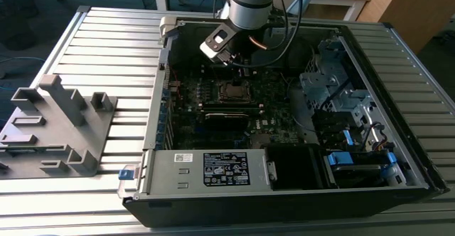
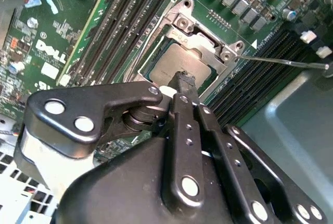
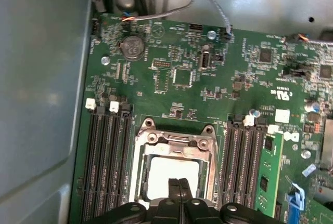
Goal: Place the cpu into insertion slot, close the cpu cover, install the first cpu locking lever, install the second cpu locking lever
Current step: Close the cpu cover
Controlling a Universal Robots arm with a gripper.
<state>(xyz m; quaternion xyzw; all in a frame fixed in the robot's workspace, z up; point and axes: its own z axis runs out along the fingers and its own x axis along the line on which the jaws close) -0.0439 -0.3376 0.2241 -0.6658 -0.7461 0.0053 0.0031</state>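
Pincer (image 3: 179,183): presses its fingers together on nothing; hangs from the arm (image 1: 250,1), reaching steeply down into the computer case (image 1: 284,204); points at the cpu (image 3: 169,174), seated in the insertion slot (image 3: 143,178) under the lowered cpu cover (image 3: 177,143).

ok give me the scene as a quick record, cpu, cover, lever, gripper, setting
cpu: seated in the insertion slot, silver face up
cpu cover: down, framing the chip
locking lever: thin rod sticking out beside the socket
gripper: fingers together, tip over the cpu, contact unclear
setting: open computer case on slatted table
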